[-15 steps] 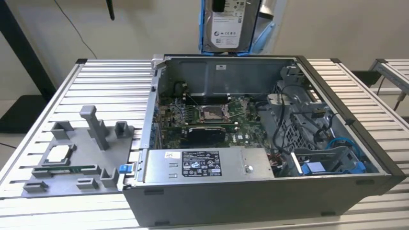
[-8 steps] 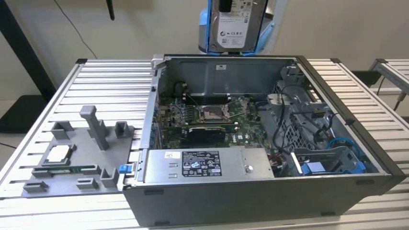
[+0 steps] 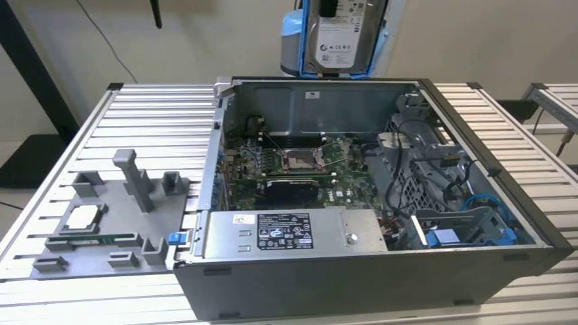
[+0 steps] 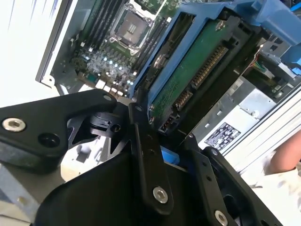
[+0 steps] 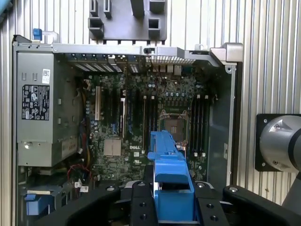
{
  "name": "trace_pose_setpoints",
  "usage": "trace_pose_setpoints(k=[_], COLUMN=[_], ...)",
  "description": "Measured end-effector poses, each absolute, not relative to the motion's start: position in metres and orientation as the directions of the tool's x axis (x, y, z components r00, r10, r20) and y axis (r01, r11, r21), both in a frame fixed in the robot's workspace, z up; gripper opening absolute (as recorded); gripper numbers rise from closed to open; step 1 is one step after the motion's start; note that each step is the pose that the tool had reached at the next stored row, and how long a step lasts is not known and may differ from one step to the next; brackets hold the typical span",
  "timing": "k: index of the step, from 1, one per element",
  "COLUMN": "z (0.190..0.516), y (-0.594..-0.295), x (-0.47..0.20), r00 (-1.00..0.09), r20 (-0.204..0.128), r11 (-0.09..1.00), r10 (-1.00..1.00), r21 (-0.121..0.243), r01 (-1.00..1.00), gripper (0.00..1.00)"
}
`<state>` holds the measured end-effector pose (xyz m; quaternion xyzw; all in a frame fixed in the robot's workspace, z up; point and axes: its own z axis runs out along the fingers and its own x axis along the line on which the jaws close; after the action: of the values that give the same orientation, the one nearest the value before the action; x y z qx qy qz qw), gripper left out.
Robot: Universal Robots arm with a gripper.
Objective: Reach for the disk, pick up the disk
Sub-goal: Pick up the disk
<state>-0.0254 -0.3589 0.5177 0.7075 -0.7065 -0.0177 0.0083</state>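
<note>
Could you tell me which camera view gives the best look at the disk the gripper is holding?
The exterior view: there the disk hangs above the open computer case, showing its labelled silver face within the blue caddy. The second wrist view shows its green board and connector edge close up; the first wrist view shows mainly the blue caddy in the gripper.

The case (image 3: 380, 203) lies open on the table (image 3: 153, 115), toward the exterior view's right, with the power supply (image 3: 289, 232) inside along its near wall. A fixture (image 3: 108, 223) with a chip (image 3: 81, 217) on it sits by the table's near-left corner. The disk (image 3: 336, 34) hangs above the case's far wall.
</note>
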Motion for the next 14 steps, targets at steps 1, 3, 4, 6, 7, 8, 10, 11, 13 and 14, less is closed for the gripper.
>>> trace_pose_setpoints(k=[1,3,4,6,7,8,10,11,13,14], z=[0.518,0.518,0.518,0.518,0.518,0.518,0.518,0.518,0.518,0.518], y=[-0.359,-0.359,-0.359,-0.359,-0.359,-0.359,-0.359,-0.359,-0.359,-0.359], x=[-0.024,-0.021,-0.02,-0.016,-0.014,-0.012,-0.009,-0.006,-0.002,0.0], r00=[0.001,0.001,0.001,0.001,0.001,0.001,0.001,0.001,0.001,0.001], r20=[-0.013,-0.013,-0.013,-0.013,-0.013,-0.013,-0.013,-0.013,-0.013,-0.013], r11=[-0.002,-0.002,-0.002,-0.002,-0.002,-0.002,-0.002,-0.002,-0.002,-0.002], r10=[-1.0,-1.0,-1.0,-1.0,-1.0,-1.0,-1.0,-1.0,-1.0,-1.0], r21=[0.037,0.037,0.037,0.037,0.037,0.037,0.037,0.037,0.037,0.037], r01=[-0.999,-0.999,-0.999,-0.999,-0.999,-0.999,-0.999,-0.999,-0.999,-0.999], gripper=[0.0,0.0,0.0,0.0,0.0,0.0,0.0,0.0,0.0,0.0])
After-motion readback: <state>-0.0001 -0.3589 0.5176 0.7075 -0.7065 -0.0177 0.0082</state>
